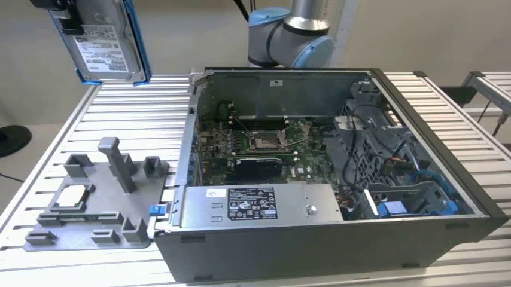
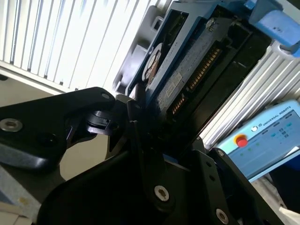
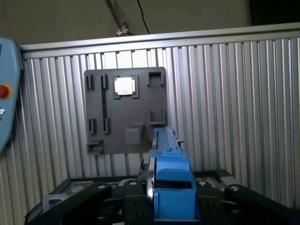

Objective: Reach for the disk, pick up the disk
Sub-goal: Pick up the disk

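The disk (image 1: 104,42), a silver hard drive with a white label in a bright blue bracket, hangs upright in the air at the exterior view's upper left, well above the slatted table. My gripper (image 1: 66,13) is shut on its upper end. In the first wrist view the disk (image 3: 169,180) shows edge-on, blue bracket toward the camera, between the black fingers (image 3: 133,204). In the second wrist view the disk (image 2: 187,70) sticks out from the dark gripper (image 2: 140,117), its circuit board side and connector showing.
An open computer case (image 1: 471,197) lies on the slatted aluminium table (image 1: 136,113), with the motherboard and a grey power supply (image 1: 255,203) inside. To its left sits a grey fixture plate (image 1: 96,230) holding a small silver chip (image 1: 73,194). The arm's base (image 1: 291,36) stands behind the case. A teach pendant (image 2: 262,140) is nearby.
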`<state>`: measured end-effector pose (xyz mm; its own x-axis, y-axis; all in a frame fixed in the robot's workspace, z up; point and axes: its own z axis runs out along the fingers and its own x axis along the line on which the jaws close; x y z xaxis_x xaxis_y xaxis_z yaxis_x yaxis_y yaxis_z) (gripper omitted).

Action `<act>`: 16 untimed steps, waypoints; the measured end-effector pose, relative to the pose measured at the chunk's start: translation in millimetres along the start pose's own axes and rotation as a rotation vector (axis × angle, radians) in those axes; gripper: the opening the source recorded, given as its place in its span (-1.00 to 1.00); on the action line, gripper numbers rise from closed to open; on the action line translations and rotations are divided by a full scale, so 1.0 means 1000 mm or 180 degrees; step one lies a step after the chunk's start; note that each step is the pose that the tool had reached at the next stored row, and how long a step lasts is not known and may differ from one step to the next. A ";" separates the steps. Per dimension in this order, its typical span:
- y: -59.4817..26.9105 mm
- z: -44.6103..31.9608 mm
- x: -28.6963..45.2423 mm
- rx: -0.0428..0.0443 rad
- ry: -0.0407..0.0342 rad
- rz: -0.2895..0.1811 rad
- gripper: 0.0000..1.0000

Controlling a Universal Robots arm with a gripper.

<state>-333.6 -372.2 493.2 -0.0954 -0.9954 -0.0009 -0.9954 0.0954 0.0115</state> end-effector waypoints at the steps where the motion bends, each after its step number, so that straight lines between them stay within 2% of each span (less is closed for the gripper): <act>1: -0.0024 0.0000 -0.0002 -0.0001 0.0000 0.0000 -1.00; 16: -0.0407 -0.0005 -0.0039 -0.0011 0.0001 0.0000 -1.00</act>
<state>-292.8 -372.2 493.2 -0.0954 -0.9954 -0.0006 -0.9953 0.0954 0.0149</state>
